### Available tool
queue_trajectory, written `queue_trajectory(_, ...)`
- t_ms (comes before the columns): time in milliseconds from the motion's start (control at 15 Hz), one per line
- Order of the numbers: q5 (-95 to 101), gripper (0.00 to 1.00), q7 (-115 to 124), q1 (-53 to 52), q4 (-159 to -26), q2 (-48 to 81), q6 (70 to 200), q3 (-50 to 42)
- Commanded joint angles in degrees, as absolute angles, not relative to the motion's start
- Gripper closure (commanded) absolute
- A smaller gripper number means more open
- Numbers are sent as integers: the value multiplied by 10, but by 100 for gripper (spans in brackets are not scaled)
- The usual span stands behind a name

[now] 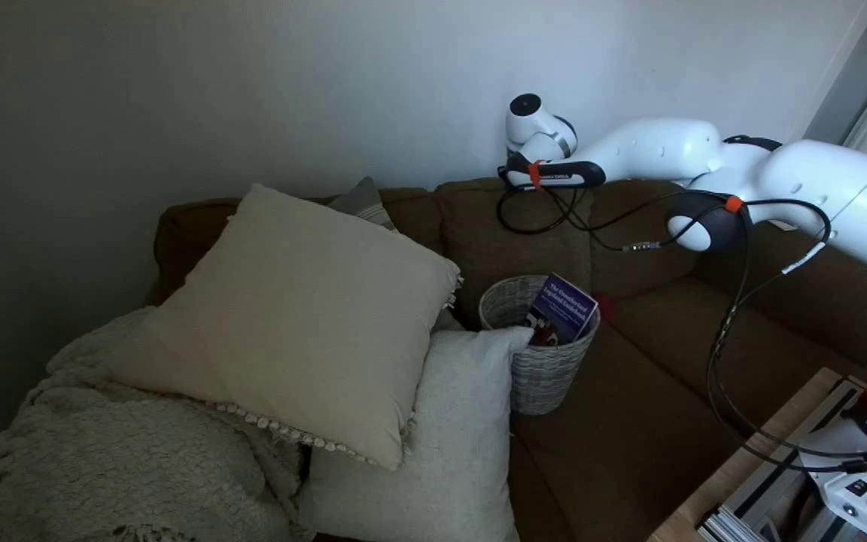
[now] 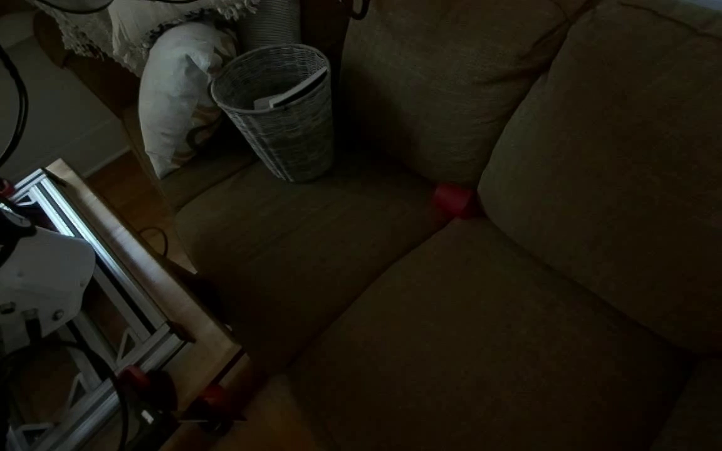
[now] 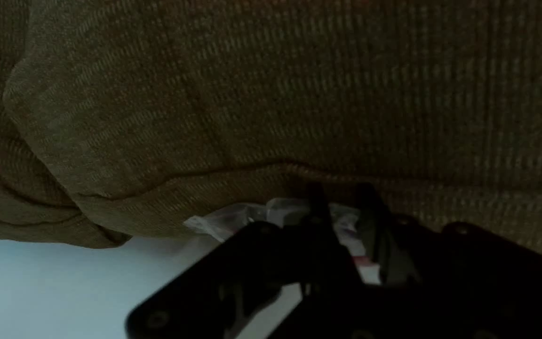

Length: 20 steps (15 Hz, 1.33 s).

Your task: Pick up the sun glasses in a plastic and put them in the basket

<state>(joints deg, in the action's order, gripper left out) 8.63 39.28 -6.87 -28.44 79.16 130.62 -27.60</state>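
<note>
A clear plastic bag point(image 3: 287, 207) with a reddish strip lies along the top of the sofa back by the wall in the wrist view. The sunglasses cannot be made out. My gripper point(image 3: 341, 188) points at it, with a narrow gap between the fingers. Plastic shows in the gap and left of the left finger; the dark picture does not show whether the fingers press on it. In an exterior view the hand point(image 1: 554, 175) is over the sofa back and the fingers are hidden. The whitish-grey woven basket point(image 1: 546, 380) stands on the seat, also in an exterior view point(image 2: 292, 141).
A blue book point(image 1: 563, 305) stands tilted in the basket. Big cream pillows point(image 1: 305, 316) and a fleecy blanket point(image 1: 125, 444) are beside it. A red object point(image 2: 455, 200) sits in the sofa crease. Cables point(image 1: 719, 339) hang from the arm. The wall point(image 3: 64, 292) borders the sofa back.
</note>
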Motion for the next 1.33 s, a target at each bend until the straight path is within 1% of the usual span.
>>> queue_trajectory(0, 97, 100, 406, -72, -271, 806, 1293, -296)
queue_trajectory(200, 92, 100, 406, -76, -274, 804, 1282, -301)
queue_trajectory(533, 73, 100, 417, -87, -270, 744, 1265, -290)
queue_trajectory(600, 96, 100, 426, -58, -183, 766, 1221, -245)
queue_trajectory(667, 96, 100, 438, -83, -255, 713, 1236, -236)
queue_trajectory(933, 57, 100, 415, -83, -237, 674, 1196, -135)
queue_trajectory(1267, 32, 100, 417, -96, -239, 658, 1194, -62)
